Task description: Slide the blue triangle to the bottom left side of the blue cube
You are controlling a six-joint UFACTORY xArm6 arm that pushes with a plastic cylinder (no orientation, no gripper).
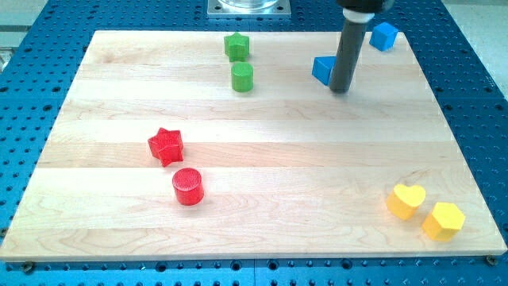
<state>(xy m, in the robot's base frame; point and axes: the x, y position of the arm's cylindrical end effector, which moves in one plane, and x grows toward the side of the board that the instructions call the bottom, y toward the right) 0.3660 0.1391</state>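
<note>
The blue triangle (322, 69) lies near the view's top, right of centre, on the wooden board (254, 151). The blue cube (384, 36) sits at the board's top right corner, up and to the right of the triangle. My tip (340, 90) is the lower end of the dark rod, touching or just off the triangle's right side, slightly below it. The rod hides part of the triangle's right edge.
A green star (236, 46) and a green cylinder (242, 77) stand at the top centre. A red star (166, 145) and a red cylinder (188, 186) lie at the lower left. A yellow heart (406, 200) and a yellow hexagon (443, 221) sit at the bottom right.
</note>
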